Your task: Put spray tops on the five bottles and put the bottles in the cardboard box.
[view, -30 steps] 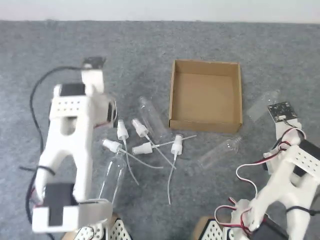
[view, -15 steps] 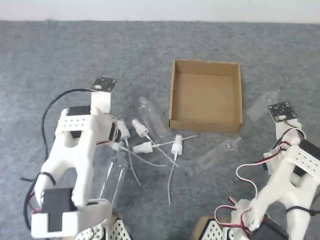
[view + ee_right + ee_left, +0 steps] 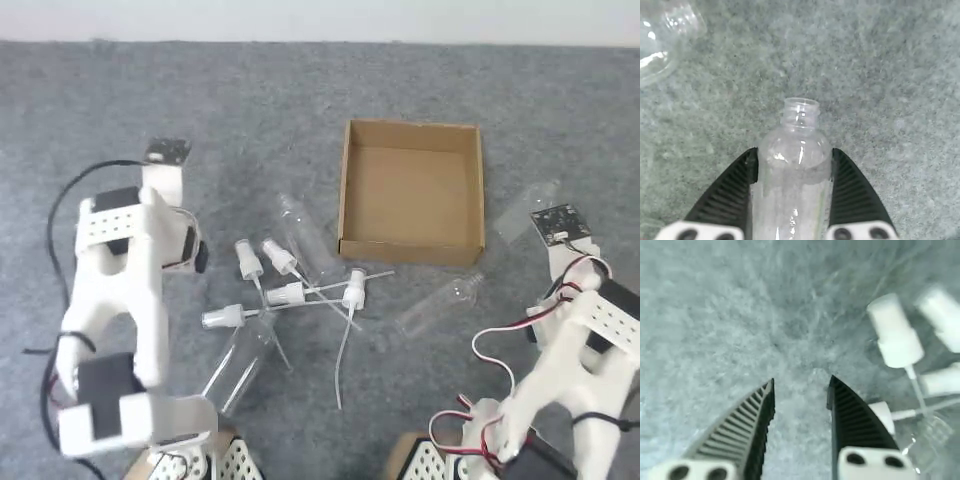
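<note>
Several white spray tops [image 3: 283, 272] with thin tubes lie loose on the grey carpet left of the cardboard box [image 3: 412, 248], which holds nothing. Clear bottles lie around them: one by the box's corner [image 3: 305, 235], one nearer the front [image 3: 240, 358], one below the box [image 3: 440, 305] and one at its right [image 3: 525, 210]. My left gripper [image 3: 801, 385] is open just over bare carpet, with a spray top [image 3: 895, 335] a little beyond and to one side. My right gripper [image 3: 792, 160] is shut on another clear bottle [image 3: 796, 160], whose open neck points away from it.
The left arm [image 3: 130, 225] stands over the left side of the carpet, the right arm [image 3: 585, 330] at the front right. A second bottle's end [image 3: 662, 42] lies ahead of the right gripper. Bare carpet stretches behind the box.
The left arm swung right over the spray tops, then back left. The spray top by the front bottle slid toward the front and that bottle turned a little. The right arm kept still.
</note>
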Available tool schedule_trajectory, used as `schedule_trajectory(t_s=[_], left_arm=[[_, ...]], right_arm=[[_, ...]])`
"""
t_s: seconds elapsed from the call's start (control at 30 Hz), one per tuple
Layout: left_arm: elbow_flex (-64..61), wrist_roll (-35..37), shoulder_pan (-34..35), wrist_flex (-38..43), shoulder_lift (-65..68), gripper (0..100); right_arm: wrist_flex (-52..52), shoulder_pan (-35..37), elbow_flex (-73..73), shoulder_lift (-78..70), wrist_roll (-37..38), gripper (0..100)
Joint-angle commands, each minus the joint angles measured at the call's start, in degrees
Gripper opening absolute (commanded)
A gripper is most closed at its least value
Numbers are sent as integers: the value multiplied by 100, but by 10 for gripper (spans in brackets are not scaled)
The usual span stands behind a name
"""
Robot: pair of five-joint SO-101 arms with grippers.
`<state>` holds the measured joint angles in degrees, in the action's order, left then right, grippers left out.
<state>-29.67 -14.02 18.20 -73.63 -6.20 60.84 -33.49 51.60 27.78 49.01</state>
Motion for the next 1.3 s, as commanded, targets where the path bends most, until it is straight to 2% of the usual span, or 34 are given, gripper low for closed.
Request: schedule_trajectory(t_s=[0.0,0.1,0.23,0.33,0.57,0.67,0.77,1.07,1.27], left_arm=[[-57,-352,-360,-527,-967,164],[-989,-475,-870,-519,-1582,166],[-2149,-440,-1354,273,-2075,166],[-2475,-422,-1459,598,-2101,166],[-2651,-475,-1398,721,-2101,166],[-2791,-536,-1187,870,-2101,165],[-2862,-949,-791,905,-2101,164],[-2255,-1943,888,1055,-2101,164],[-1411,-1802,1055,378,-2163,164]], right_arm=[[-84,31,18,233,97,8],[-84,-92,9,233,97,9],[-84,-215,9,233,105,9],[-75,-215,9,233,105,9],[-75,-215,18,224,105,9],[-119,-180,62,224,88,9],[-84,-215,70,286,70,9],[-136,-101,316,286,88,9],[-145,-48,325,286,88,9]])
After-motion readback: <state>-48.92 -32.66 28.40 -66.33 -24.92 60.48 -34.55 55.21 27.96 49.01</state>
